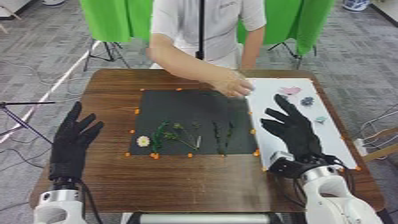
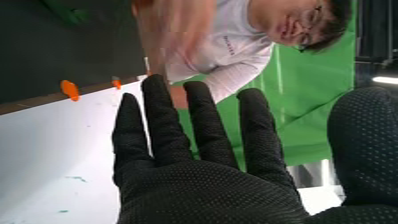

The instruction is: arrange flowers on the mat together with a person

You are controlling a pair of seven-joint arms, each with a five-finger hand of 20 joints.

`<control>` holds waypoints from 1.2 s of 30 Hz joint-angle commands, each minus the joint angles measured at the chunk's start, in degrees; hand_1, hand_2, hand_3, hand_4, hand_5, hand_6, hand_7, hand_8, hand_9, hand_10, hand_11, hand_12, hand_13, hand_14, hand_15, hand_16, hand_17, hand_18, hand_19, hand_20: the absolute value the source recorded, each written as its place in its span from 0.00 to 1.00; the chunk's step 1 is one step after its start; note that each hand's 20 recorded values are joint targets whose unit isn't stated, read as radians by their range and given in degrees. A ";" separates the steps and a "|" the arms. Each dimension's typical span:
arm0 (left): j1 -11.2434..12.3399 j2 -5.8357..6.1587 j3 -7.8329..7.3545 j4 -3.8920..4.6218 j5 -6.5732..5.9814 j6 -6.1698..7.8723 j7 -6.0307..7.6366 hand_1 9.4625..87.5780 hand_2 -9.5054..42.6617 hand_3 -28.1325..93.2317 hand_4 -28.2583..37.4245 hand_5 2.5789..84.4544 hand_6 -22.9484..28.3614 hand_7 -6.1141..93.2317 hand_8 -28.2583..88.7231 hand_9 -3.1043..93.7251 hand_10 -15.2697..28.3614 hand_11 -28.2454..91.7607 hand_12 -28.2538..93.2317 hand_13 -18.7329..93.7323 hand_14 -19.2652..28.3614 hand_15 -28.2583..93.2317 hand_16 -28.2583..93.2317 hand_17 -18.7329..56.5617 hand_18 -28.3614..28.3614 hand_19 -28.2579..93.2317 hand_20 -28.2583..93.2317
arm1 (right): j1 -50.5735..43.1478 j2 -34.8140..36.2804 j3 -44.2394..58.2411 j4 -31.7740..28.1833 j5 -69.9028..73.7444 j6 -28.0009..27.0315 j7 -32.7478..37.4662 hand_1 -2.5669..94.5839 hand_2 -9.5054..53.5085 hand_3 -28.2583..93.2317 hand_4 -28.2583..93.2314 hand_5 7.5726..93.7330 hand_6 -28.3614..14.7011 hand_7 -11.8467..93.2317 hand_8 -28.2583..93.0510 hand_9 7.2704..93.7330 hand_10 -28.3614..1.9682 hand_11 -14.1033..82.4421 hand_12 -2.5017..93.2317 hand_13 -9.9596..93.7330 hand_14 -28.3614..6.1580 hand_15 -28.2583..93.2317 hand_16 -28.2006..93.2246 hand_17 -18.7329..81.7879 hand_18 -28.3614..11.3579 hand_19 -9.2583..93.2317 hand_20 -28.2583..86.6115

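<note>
R hand (image 1: 298,132) open, fingers straight; L hand (image 1: 68,147) only partly open. Pink flower (image 1: 290,91) on white sheet (image 1: 333,145), just beyond R fingertips: to be pinched lightly by edge, w/ person's hand (image 1: 233,86), left of R fingertips, given room.

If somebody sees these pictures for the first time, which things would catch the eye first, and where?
Probably the robot's black hands: the left hand, partly open, at the left side of the table, the right hand, fingers open, over the white sheet. Next, the person's hand, stretched over the far edge to about where the black mat meets the sheet. Then the pale flower, by the mat's near left corner.
</note>
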 commanded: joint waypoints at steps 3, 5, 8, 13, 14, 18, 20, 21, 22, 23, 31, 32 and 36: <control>0.93 -0.25 0.45 -0.32 0.06 -0.38 -0.84 0.12 0.26 0.85 0.00 0.30 0.41 0.17 0.16 0.35 0.67 0.34 0.33 0.39 0.82 0.47 0.21 0.14 0.95 0.64 0.29 | 0.57 -0.03 0.08 -0.54 -1.13 -0.26 0.71 0.21 0.33 0.76 0.01 0.26 0.73 0.20 0.16 0.33 0.43 0.21 0.21 0.38 0.27 0.38 0.45 0.19 0.20 0.43 0.44; 0.78 -0.40 0.37 -0.31 0.25 -0.54 -1.02 0.12 0.26 0.85 0.00 0.30 0.42 0.17 0.16 0.35 0.67 0.34 0.33 0.39 0.83 0.47 0.21 0.14 0.95 0.64 0.29 | 1.01 0.10 -0.28 -0.42 -0.60 0.06 0.79 0.21 0.33 0.76 0.01 0.26 0.73 0.20 0.16 0.33 0.43 0.21 0.21 0.38 0.27 0.38 0.45 0.19 0.19 0.43 0.44; 0.54 -0.40 0.38 -0.31 0.40 -0.69 -1.35 0.12 0.26 0.85 0.00 0.30 0.42 0.17 0.16 0.35 0.67 0.34 0.33 0.39 0.83 0.47 0.21 0.14 0.95 0.64 0.29 | 1.26 0.30 -0.72 -0.32 -0.75 0.64 0.90 0.21 0.33 0.76 0.01 0.26 0.73 0.20 0.16 0.33 0.43 0.21 0.21 0.38 0.27 0.38 0.45 0.19 0.19 0.43 0.44; 0.50 -0.23 0.81 -0.23 0.14 -0.53 -1.04 0.12 0.26 0.85 0.00 0.29 0.42 0.17 0.16 0.35 0.67 0.34 0.33 0.39 0.83 0.47 0.20 0.14 0.95 0.64 0.29 | 0.99 0.32 -0.81 -0.11 -1.73 0.26 1.12 0.21 0.33 0.76 0.02 0.26 0.72 0.20 0.16 0.33 0.42 0.21 0.21 0.38 0.27 0.38 0.45 0.19 0.19 0.43 0.43; 0.45 -0.33 0.85 -0.16 0.21 -0.58 -1.09 0.12 0.26 0.85 0.00 0.29 0.42 0.17 0.16 0.35 0.67 0.34 0.33 0.39 0.83 0.47 0.20 0.14 0.95 0.64 0.29 | 0.89 0.34 -0.82 -0.13 -1.63 0.38 1.09 0.21 0.33 0.76 0.02 0.26 0.72 0.20 0.16 0.33 0.42 0.21 0.21 0.38 0.27 0.38 0.45 0.19 0.19 0.43 0.43; 0.91 -0.38 0.73 -0.16 -0.14 -0.81 -0.91 0.12 0.26 0.85 0.00 0.29 0.42 0.17 0.16 0.35 0.67 0.34 0.33 0.39 0.83 0.48 0.20 0.14 0.95 0.64 0.29 | 0.90 0.45 -0.92 -0.08 -2.86 -0.01 1.35 0.21 0.33 0.76 0.02 0.26 0.72 0.20 0.16 0.33 0.42 0.21 0.21 0.38 0.27 0.38 0.45 0.19 0.19 0.43 0.43; 1.12 -0.50 0.60 -0.20 0.02 -0.90 -0.90 0.12 0.26 0.85 0.00 0.29 0.42 0.17 0.16 0.35 0.67 0.34 0.33 0.39 0.83 0.48 0.20 0.14 0.95 0.64 0.29 | 0.73 0.42 -0.87 -0.07 -2.41 0.09 0.69 0.21 0.33 0.76 0.02 0.26 0.72 0.20 0.16 0.33 0.42 0.21 0.21 0.38 0.27 0.38 0.45 0.19 0.19 0.43 0.43; 1.22 -0.62 0.53 -0.28 -0.14 -1.04 -0.90 0.12 0.27 0.85 0.00 0.29 0.42 0.17 0.16 0.35 0.67 0.34 0.33 0.39 0.83 0.48 0.20 0.14 0.95 0.64 0.29 | 0.75 0.30 -0.70 -0.05 -2.42 -0.26 0.71 0.21 0.33 0.76 0.02 0.26 0.72 0.20 0.16 0.33 0.43 0.21 0.21 0.38 0.27 0.38 0.44 0.19 0.19 0.43 0.43; 1.26 -0.64 0.52 -0.34 -0.02 -1.01 -0.92 0.12 0.27 0.85 0.00 0.29 0.42 0.17 0.16 0.35 0.67 0.34 0.33 0.39 0.83 0.48 0.20 0.14 0.95 0.64 0.29 | 0.80 0.37 -0.68 -0.05 -2.44 -0.31 0.77 0.21 0.33 0.76 0.02 0.26 0.72 0.20 0.16 0.33 0.43 0.21 0.21 0.38 0.27 0.38 0.44 0.19 0.19 0.43 0.43; 1.36 -0.68 0.56 -0.42 0.13 -0.91 -0.84 0.12 0.26 0.85 0.00 0.29 0.42 0.17 0.16 0.35 0.67 0.34 0.33 0.39 0.83 0.48 0.20 0.14 0.95 0.64 0.29 | 0.93 0.47 -0.78 0.00 -2.42 -0.27 0.74 0.21 0.33 0.76 0.01 0.26 0.72 0.20 0.16 0.33 0.43 0.21 0.21 0.38 0.27 0.37 0.44 0.19 0.18 0.42 0.43; 2.02 -1.35 0.95 -0.78 0.13 -1.08 -0.76 0.12 0.26 0.85 0.00 0.29 0.42 0.17 0.16 0.35 0.67 0.34 0.33 0.39 0.83 0.48 0.20 0.14 0.95 0.64 0.29 | 1.54 0.88 -1.36 0.08 -3.18 0.58 1.21 0.20 0.33 0.76 0.01 0.26 0.71 0.20 0.16 0.33 0.44 0.21 0.21 0.38 0.26 0.36 0.45 0.20 0.17 0.41 0.42; 2.23 -1.34 0.98 -0.85 0.03 -0.92 -0.78 0.12 0.26 0.85 0.00 0.29 0.42 0.17 0.16 0.35 0.68 0.34 0.33 0.39 0.83 0.48 0.20 0.14 0.95 0.64 0.29 | 1.56 0.82 -1.32 0.13 -2.66 0.29 1.14 0.20 0.33 0.76 0.01 0.26 0.71 0.20 0.16 0.33 0.44 0.21 0.21 0.38 0.26 0.36 0.45 0.20 0.17 0.41 0.42; 2.39 -1.53 0.93 -0.86 0.18 -1.07 -0.80 0.12 0.27 0.85 0.00 0.29 0.42 0.17 0.16 0.35 0.68 0.34 0.33 0.39 0.83 0.48 0.20 0.14 0.95 0.64 0.28 | 1.51 0.86 -1.44 0.07 -2.79 0.50 1.21 0.20 0.33 0.76 0.01 0.26 0.71 0.20 0.16 0.33 0.44 0.21 0.21 0.38 0.26 0.36 0.45 0.20 0.17 0.41 0.42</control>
